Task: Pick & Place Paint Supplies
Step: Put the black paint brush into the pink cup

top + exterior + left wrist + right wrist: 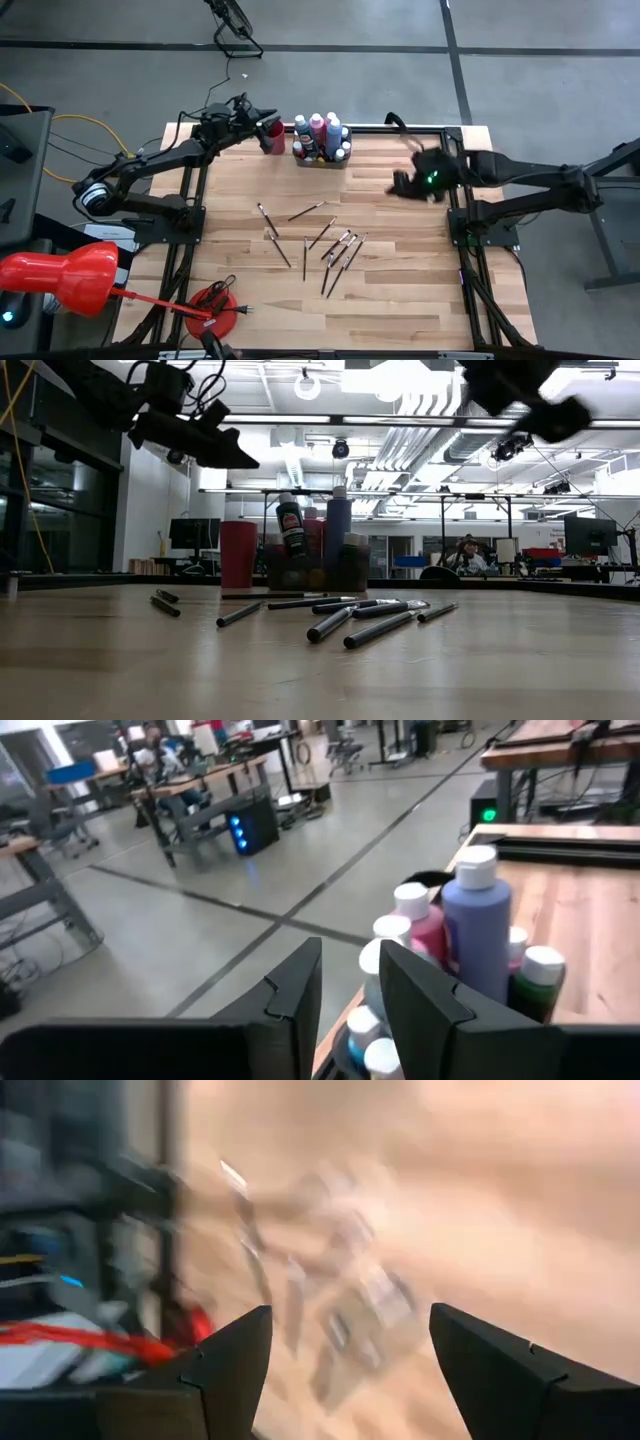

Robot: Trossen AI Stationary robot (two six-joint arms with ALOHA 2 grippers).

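Blur is smearing the right wrist view, leaving the brushes (340, 1320) hard to make out past the right gripper's (350, 1370) widely spread fingers. Bottles (322, 139) are standing clustered at the table's (400, 300) far edge, partly hiding one another, beside the red cup (273, 134). Left gripper (262, 118) is hovering above that cup, fingers slightly parted around nothing. Brushes (318, 245) are lying scattered mid-table.

A wooden desk (400, 300) stood on a grey floor (350, 20) marked with dark lines. A pink cup (273, 135) was at the far edge of the desk, beside a small tray (322, 160). Near the front corner lay a red round object (212, 303). A large red lamp-like thing (55, 275) was beside the desk. In the room behind, a person (467, 555) sat at a workplace.
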